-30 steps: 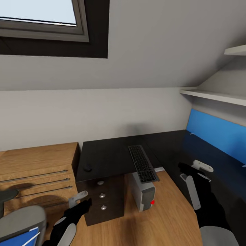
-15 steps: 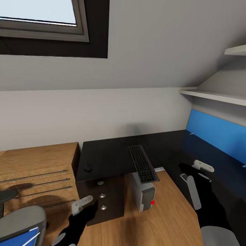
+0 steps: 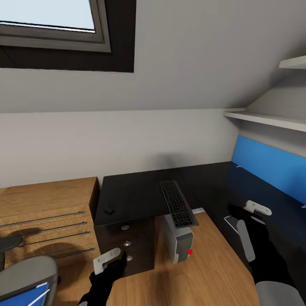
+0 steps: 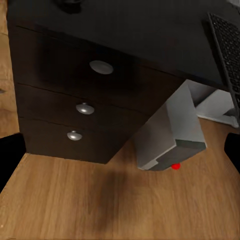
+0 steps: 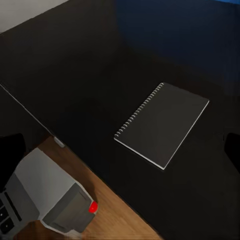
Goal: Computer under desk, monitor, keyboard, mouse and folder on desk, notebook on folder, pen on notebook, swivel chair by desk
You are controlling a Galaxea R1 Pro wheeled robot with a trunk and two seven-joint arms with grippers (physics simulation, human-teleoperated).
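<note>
Left gripper (image 3: pixel 111 258) shifted toward desk (image 3: pixel 136 193) drawers, empty, opening unclear. Keyboard (image 3: pixel 177 203), mouse (image 3: pixel 109 208) placed on desk, computer (image 3: pixel 180 242) beneath; folder (image 3: pixel 25 296) pending.

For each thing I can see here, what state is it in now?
Keyboard: flat on the desk, one end over the edge.
Mouse: on the desk.
Computer: upright on the floor, under the desk.
Notebook: closed, flat on the desk.
Drawers: shut.
Left gripper: open.
Right gripper: open.
</note>
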